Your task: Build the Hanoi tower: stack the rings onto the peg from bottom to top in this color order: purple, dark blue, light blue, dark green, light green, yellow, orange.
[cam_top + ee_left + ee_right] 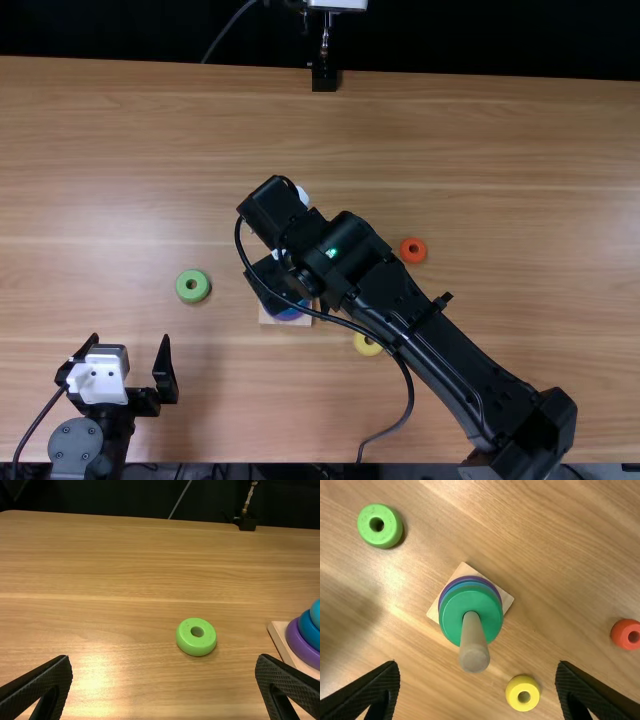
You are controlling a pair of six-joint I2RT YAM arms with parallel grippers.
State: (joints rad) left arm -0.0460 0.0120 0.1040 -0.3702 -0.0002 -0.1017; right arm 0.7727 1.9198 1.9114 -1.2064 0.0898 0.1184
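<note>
My left gripper (120, 375) stands open at the table's near left; in the left wrist view the left gripper (164, 680) has nothing between its fingers. The right arm's gripper (268, 282) is over the peg's base (270, 316). In the right wrist view the right gripper (477, 687) is open, and the wooden peg (474, 650) rises through a dark green ring (451, 615), above blue and purple rings. The left wrist view has the purple ring (300, 645), dark blue ring (309, 630) and light blue ring (315, 614) stacked. The light green ring (193, 286) lies left of the base.
A yellow ring (522, 693) lies on the table near the base, towards the table's near edge. An orange-red ring (413, 250) is right of the right arm. That arm stretches diagonally over the table's middle. A black stand (325, 78) is at the far edge.
</note>
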